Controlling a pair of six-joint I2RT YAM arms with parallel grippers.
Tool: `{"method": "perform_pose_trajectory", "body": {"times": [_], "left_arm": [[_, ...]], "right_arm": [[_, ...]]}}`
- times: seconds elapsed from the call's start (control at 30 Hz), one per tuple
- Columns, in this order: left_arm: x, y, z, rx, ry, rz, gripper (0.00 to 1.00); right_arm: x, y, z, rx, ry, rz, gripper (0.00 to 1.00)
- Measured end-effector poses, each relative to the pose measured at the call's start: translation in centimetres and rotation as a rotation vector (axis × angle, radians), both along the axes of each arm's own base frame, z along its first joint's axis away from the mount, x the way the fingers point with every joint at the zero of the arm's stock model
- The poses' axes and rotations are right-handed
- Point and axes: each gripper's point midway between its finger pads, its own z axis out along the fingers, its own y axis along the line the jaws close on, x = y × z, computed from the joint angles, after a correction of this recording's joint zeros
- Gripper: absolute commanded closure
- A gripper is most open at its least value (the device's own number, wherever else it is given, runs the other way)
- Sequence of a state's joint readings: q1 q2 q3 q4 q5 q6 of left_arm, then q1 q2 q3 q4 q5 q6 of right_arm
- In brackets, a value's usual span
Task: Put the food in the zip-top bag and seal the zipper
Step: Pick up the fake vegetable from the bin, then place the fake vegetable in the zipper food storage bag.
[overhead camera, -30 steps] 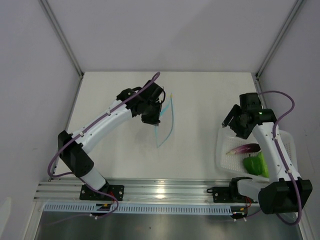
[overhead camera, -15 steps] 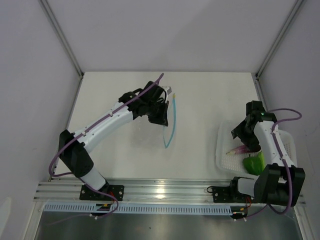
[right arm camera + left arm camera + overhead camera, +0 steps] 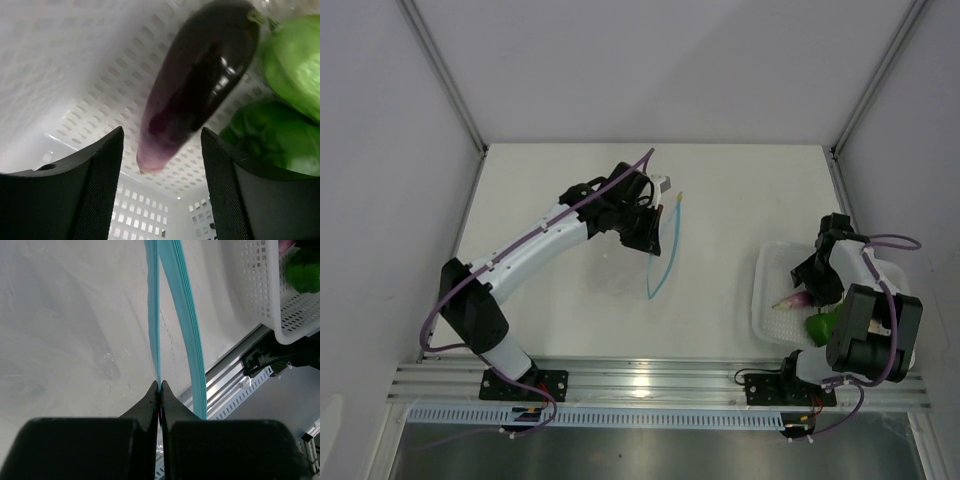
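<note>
The clear zip-top bag [image 3: 620, 265] lies mid-table with its mouth open. My left gripper [image 3: 658, 232] is shut on one side of the teal zipper [image 3: 155, 315] and holds it raised; the other side [image 3: 192, 335] hangs free beside it. My right gripper [image 3: 162, 165] is open and low inside the white basket [image 3: 768, 300], its fingers either side of the pale tip of a pinkish-purple eggplant [image 3: 200, 80]. A light-green piece [image 3: 295, 65] and a glossy dark-green piece [image 3: 265, 140] lie next to the eggplant. No yellow-orange piece shows.
The perforated basket wall [image 3: 60, 75] is close on the right gripper's left side. An aluminium rail [image 3: 650, 380] runs along the near table edge. White walls and frame posts enclose the table on three sides.
My right arm has swung back and down into the basket over the eggplant. My left gripper has carried the bag's zipper edge a little to the right.
</note>
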State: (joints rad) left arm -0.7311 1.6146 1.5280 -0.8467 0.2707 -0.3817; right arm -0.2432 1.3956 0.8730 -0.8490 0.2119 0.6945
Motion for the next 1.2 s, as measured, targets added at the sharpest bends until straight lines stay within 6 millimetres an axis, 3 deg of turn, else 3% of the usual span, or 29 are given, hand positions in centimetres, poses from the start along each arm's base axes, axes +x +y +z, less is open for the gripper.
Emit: {"method": "perform_pose_trajectory", "body": {"times": [0.1, 0.2, 0.23, 0.3, 0.33, 0.47, 0.7, 0.87, 0.97, 1.07, 1.2], "left_arm": [[-0.2, -0.2, -0.2, -0.004, 0.011, -0.019, 0.99], [-0.1, -0.6, -0.3, -0.008, 0.017, -0.033, 0.99], [0.0, -0.7, -0.3, -0.01, 0.02, -0.035, 0.99], [0.0, -0.8, -0.4, -0.012, 0.028, -0.04, 0.99], [0.0, -0.9, -0.4, -0.013, 0.03, -0.04, 0.99], [0.1, -1.2, -0.3, -0.026, 0.046, -0.048, 0.99], [0.6, -1.7, -0.5, -0.027, 0.067, -0.04, 0.99], [0.7, -1.7, -0.6, -0.029, 0.084, -0.018, 0.99], [0.7, -1.7, -0.5, -0.03, 0.091, -0.009, 0.99], [0.9, -1.8, -0.2, -0.032, 0.088, -0.001, 0.99], [1.0, -1.9, 0.1, -0.034, 0.082, 0.009, 1.0]], "right_arm": [[0.7, 0.0, -1.2, 0.016, 0.011, 0.01, 0.42], [1.1, 0.3, -2.3, 0.039, 0.024, 0.029, 0.65], [1.1, 0.3, -2.4, 0.044, 0.025, 0.029, 0.77], [1.1, 0.5, -2.3, 0.047, 0.02, 0.041, 0.87], [1.2, 0.6, -2.2, 0.05, 0.01, 0.05, 0.99], [1.1, 1.7, -1.0, 0.077, -0.051, 0.098, 1.0], [1.7, 4.6, 5.3, 0.09, -0.234, 0.257, 1.0], [4.2, 10.5, 11.9, 0.26, -0.463, 0.483, 1.0], [5.0, 16.1, 15.2, 0.43, -0.538, 0.674, 1.0], [4.0, 21.7, 17.2, 0.606, -0.547, 0.872, 1.0], [1.5, 26.3, 19.1, 0.844, -0.545, 1.024, 1.0]]}}
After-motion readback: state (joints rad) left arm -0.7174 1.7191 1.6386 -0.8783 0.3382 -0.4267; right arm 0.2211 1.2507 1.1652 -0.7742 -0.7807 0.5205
